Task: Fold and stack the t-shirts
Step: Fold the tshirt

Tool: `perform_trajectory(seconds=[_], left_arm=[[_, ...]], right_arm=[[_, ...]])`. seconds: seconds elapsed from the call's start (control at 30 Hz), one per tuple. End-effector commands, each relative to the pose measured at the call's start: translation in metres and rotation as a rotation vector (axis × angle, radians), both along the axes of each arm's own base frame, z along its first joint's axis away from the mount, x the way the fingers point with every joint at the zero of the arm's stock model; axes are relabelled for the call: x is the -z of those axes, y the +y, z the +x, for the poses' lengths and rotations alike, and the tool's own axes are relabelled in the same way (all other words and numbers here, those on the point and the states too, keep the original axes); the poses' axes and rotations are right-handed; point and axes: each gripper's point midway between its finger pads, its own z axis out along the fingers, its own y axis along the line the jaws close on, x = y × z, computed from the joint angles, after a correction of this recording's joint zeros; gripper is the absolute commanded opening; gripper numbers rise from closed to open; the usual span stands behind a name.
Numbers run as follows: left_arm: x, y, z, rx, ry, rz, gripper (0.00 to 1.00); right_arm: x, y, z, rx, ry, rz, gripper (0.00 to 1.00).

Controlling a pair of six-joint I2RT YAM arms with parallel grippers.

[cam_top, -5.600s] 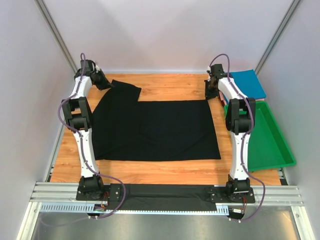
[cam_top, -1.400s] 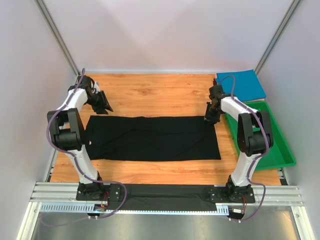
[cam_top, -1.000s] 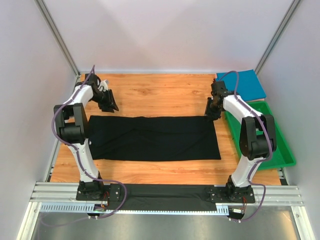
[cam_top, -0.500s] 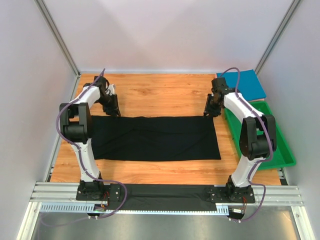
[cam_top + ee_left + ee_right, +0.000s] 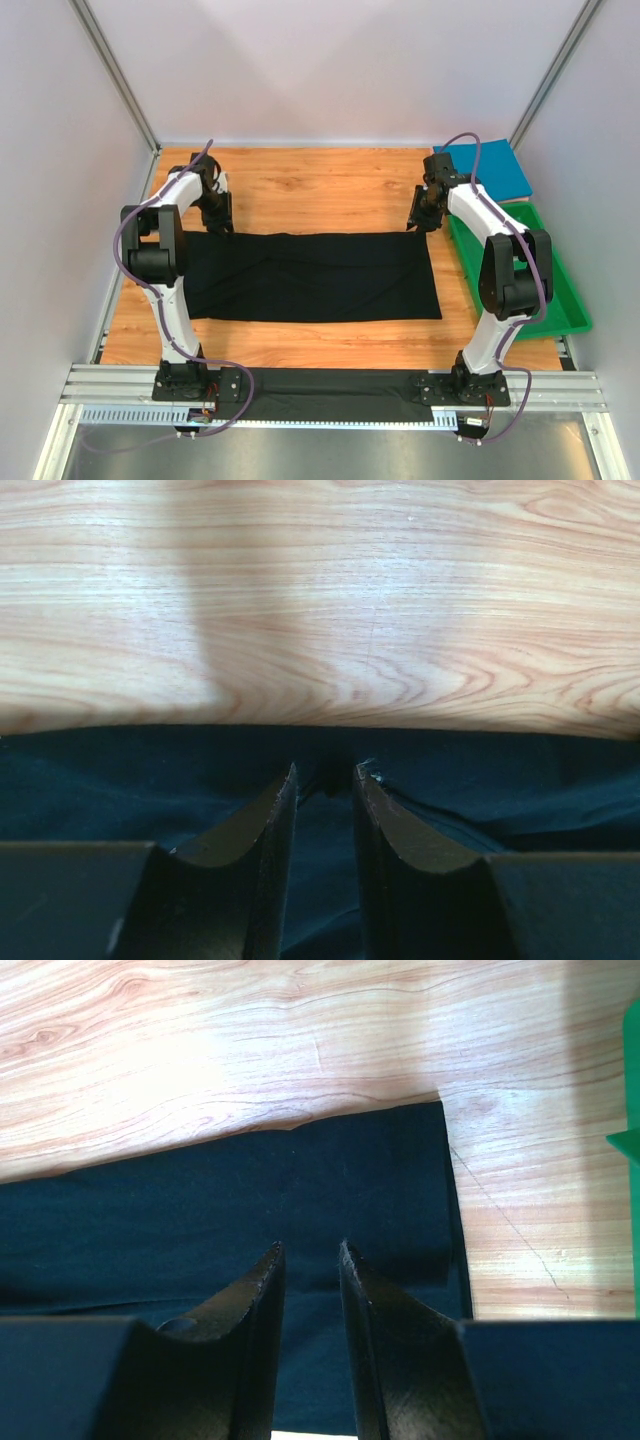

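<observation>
The black t-shirt (image 5: 310,276) lies flat on the wooden table as a long folded strip. My left gripper (image 5: 221,222) points down at its far left corner. In the left wrist view the left gripper (image 5: 326,772) hovers just inside the shirt's far edge (image 5: 480,760), jaws slightly apart, a small wrinkle of cloth at their tips. My right gripper (image 5: 421,221) is at the shirt's far right corner. In the right wrist view the right gripper (image 5: 310,1247) is above the black cloth (image 5: 180,1210), jaws slightly apart with nothing between them. A folded teal-blue t-shirt (image 5: 488,168) lies at the far right.
A green plastic tray (image 5: 556,290) sits along the table's right side, next to the right arm. Bare wood (image 5: 320,185) stretches beyond the black shirt to the back wall. White walls close in on both sides.
The black shirt went from a wide spread to a narrower strip. Over the last second my left gripper swung right and down to the shirt's far left corner. The right gripper barely moved.
</observation>
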Motion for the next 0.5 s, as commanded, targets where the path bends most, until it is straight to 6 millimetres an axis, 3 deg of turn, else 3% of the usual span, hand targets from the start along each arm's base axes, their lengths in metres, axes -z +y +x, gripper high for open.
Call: perform_trajectory(seconds=[0.0, 0.2, 0.23, 0.47], left_arm=[[-0.019, 0.000, 0.008, 0.017, -0.052, 0.007, 0.36], [-0.014, -0.003, 0.010, 0.020, -0.038, -0.011, 0.35], [-0.014, -0.014, 0.008, 0.042, -0.036, -0.011, 0.34], [-0.018, -0.019, 0.005, 0.033, -0.025, -0.031, 0.15]], right_arm=[[-0.011, 0.004, 0.008, -0.008, -0.035, 0.011, 0.30], [-0.014, 0.003, 0.007, -0.007, -0.041, 0.009, 0.30], [-0.014, 0.003, 0.006, -0.007, -0.041, 0.009, 0.30], [-0.018, 0.002, 0.004, 0.008, -0.051, 0.012, 0.30]])
